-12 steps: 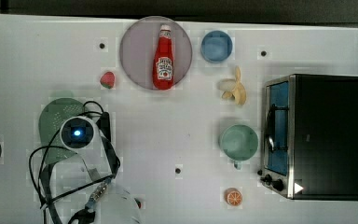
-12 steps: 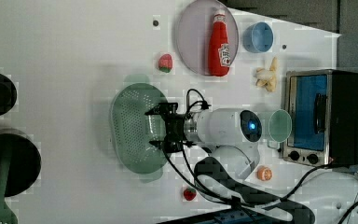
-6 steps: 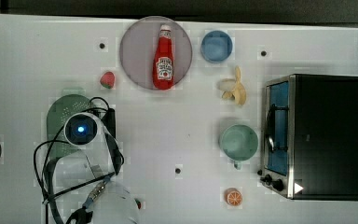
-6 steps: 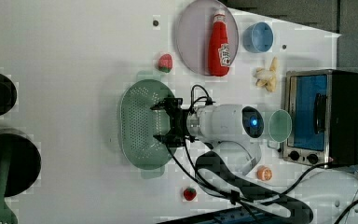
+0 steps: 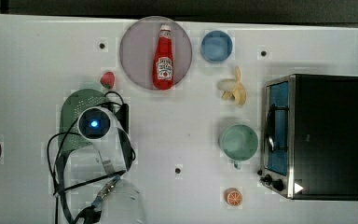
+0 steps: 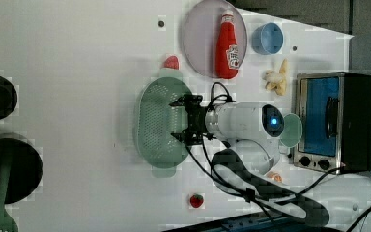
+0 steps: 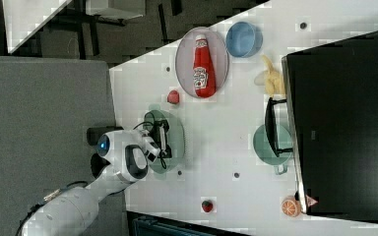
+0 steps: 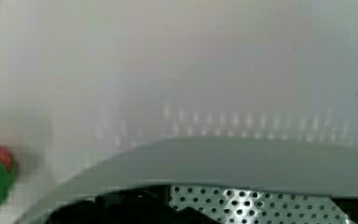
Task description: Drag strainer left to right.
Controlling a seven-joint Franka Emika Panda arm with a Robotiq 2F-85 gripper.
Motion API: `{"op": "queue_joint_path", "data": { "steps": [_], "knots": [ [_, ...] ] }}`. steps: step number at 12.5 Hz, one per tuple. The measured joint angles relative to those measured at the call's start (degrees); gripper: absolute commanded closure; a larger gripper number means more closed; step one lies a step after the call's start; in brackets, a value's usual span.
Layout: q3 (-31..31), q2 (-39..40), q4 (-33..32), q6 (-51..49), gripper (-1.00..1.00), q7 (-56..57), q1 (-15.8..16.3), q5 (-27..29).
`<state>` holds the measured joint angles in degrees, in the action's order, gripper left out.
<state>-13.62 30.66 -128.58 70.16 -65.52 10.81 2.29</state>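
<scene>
The strainer (image 5: 72, 113) is a pale green oblong basin with rows of small holes, lying on the white table at the top view's left, and the arm's wrist covers part of it. In the left view my gripper (image 6: 178, 120) reaches down into the strainer (image 6: 155, 126) at the side nearer the arm. Its black fingers (image 6: 176, 103) are spread wide, open, with nothing between them. The wrist view looks along the strainer's rim (image 8: 242, 161) and its perforated floor.
A red strawberry (image 5: 107, 79) lies just beyond the strainer. In the top view a grey plate (image 5: 137, 51) holds a ketchup bottle (image 5: 163, 58). Toward the top view's right are a blue bowl (image 5: 216, 45), a banana (image 5: 235, 91), a teal cup (image 5: 238, 142), an orange slice (image 5: 234, 197) and a toaster oven (image 5: 317, 135).
The arm and the strainer have slid together toward the top view's right, closer to the strawberry. The fingers have stayed spread.
</scene>
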Motion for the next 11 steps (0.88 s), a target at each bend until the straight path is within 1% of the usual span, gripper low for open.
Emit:
{"op": "queue_joint_path", "data": {
  "steps": [4,5,7,9,11],
  "knots": [
    [3.93,-0.98,-0.9,-0.5,-1.0,0.62,-0.55,-1.5],
    [4.2,-1.4,-1.23,-0.39,-1.0,0.9,-0.85,-0.91],
    [4.41,-2.42,-3.02,0.28,-1.0,1.12,-1.6,-0.5],
    [5.54,-3.26,-4.81,0.95,-1.0,2.13,-1.55,-0.4],
    [7.98,-4.57,-7.16,0.56,-1.0,4.53,-1.09,-0.97]
  ]
}}
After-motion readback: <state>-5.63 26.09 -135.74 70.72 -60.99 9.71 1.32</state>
